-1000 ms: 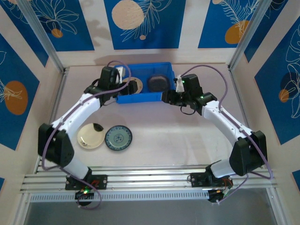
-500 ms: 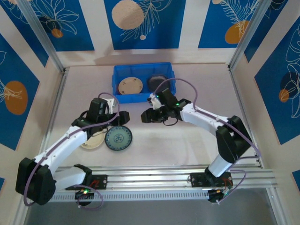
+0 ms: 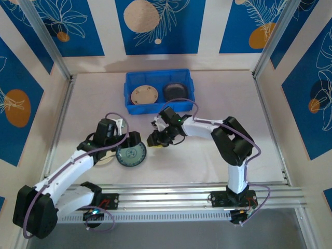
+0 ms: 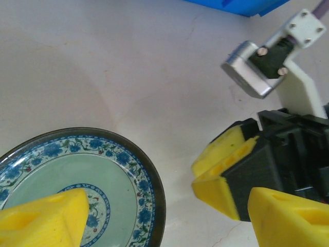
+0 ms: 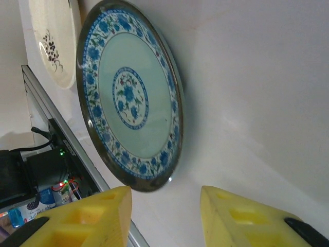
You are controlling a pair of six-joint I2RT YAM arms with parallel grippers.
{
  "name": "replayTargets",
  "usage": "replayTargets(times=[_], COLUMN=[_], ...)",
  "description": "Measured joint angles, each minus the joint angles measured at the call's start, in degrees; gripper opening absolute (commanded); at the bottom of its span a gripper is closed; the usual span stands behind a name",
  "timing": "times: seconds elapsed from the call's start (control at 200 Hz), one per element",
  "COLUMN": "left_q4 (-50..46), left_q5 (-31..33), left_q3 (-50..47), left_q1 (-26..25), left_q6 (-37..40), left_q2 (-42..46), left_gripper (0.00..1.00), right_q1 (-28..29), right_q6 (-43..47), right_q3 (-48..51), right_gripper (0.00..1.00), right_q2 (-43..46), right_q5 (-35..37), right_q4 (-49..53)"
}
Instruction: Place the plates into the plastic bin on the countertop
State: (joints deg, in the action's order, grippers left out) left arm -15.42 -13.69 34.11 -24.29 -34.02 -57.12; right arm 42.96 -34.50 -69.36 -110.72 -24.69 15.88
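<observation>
A teal-patterned plate (image 3: 130, 153) (image 4: 77, 190) (image 5: 128, 98) lies flat on the countertop (image 3: 197, 155). My left gripper (image 3: 133, 142) (image 4: 164, 226) is open right over its right rim, one finger above the dish. My right gripper (image 3: 152, 140) (image 5: 167, 216) is open and empty, close to the plate's right edge, and its yellow fingers (image 4: 221, 164) sit just to the right of my left gripper. A cream plate (image 3: 101, 157) (image 5: 51, 41) lies left of the teal one, mostly under my left arm. The blue plastic bin (image 3: 158, 74) holds a beige plate (image 3: 143, 96) and a dark plate (image 3: 176, 92).
Metal rails (image 3: 166, 194) run along the near edge, just below the two loose plates. Blue-panelled walls close in the left and right sides. Bare countertop lies between the bin and the grippers and off to the right.
Both arms have drawn back from the bin toward the near side. The beige plate stays in the bin. Both grippers now crowd the teal plate's right rim.
</observation>
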Motion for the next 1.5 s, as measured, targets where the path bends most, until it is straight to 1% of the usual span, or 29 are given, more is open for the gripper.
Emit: replayTargets(times=[0.24, 0.41, 0.74, 1.171, 1.361, 1.501], left_q4=[0.7, 1.2, 1.2, 1.2, 1.3, 1.2], left_q5=[0.0, 0.2, 0.4, 0.6, 0.7, 0.7], left_q3=[0.0, 0.0, -0.5, -1.6, -1.8, -1.8], left_q1=[0.0, 0.0, 0.1, 0.5, 0.6, 0.7], left_q6=[0.0, 0.0, 0.0, 0.0, 0.0, 0.1], left_q2=[0.0, -1.0, -0.9, -0.6, -0.3, -0.4], left_gripper=[0.82, 0.82, 0.82, 0.82, 0.82, 0.82], right_q1=[0.7, 0.7, 1.1, 1.9, 1.9, 1.4], right_q6=[-0.5, -0.5, 0.0, 0.4, 0.6, 0.5], right_q3=[-3.5, -5.3, -8.8, -11.8, -12.2, -12.1], right_gripper=[0.37, 0.33, 0.32, 0.22, 0.13, 0.09], right_q2=[-4.3, -6.0, -9.5, -12.8, -13.3, -13.3], right_q5=[-0.8, -1.3, -2.1, -2.8, -2.8, -2.8], right_q4=[0.4, 1.5, 4.0, 6.0, 6.9, 6.8])
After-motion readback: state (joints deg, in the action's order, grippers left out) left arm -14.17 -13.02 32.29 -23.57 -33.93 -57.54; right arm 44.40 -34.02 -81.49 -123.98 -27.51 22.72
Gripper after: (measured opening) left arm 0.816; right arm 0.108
